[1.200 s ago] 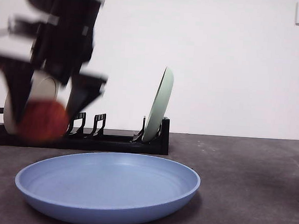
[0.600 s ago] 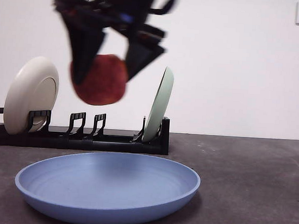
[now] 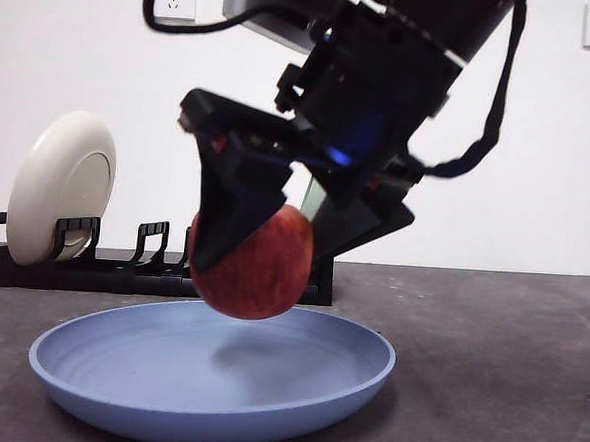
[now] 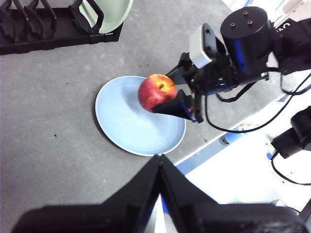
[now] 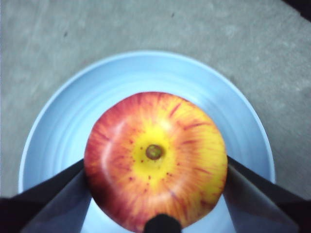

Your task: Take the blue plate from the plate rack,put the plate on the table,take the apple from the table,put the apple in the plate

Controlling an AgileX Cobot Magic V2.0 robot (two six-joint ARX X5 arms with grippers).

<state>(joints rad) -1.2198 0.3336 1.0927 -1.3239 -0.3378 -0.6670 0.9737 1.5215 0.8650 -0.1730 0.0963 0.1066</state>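
My right gripper (image 3: 263, 254) is shut on the red apple (image 3: 257, 269) and holds it a little above the middle of the blue plate (image 3: 126, 361). The plate lies flat on the grey table (image 3: 488, 343) in front of the black plate rack (image 3: 92, 269). In the right wrist view the apple (image 5: 155, 160) sits stem-up between the two jaws, over the plate (image 5: 73, 111). The left wrist view shows the apple (image 4: 156, 91), the plate (image 4: 126, 126) and the right gripper (image 4: 166, 92) from high above. My left gripper (image 4: 159, 160) is shut and empty, well off the plate.
A cream plate (image 3: 62, 187) stands upright at the rack's left end. A pale green plate (image 4: 109, 12) stands at the other end of the rack (image 4: 43, 36), mostly hidden behind the arm in the front view. The table's edge runs close to the blue plate.
The right gripper has carried the apple from the left by the rack, up and rightwards, then down to just above the blue plate's middle. The plate has not moved.
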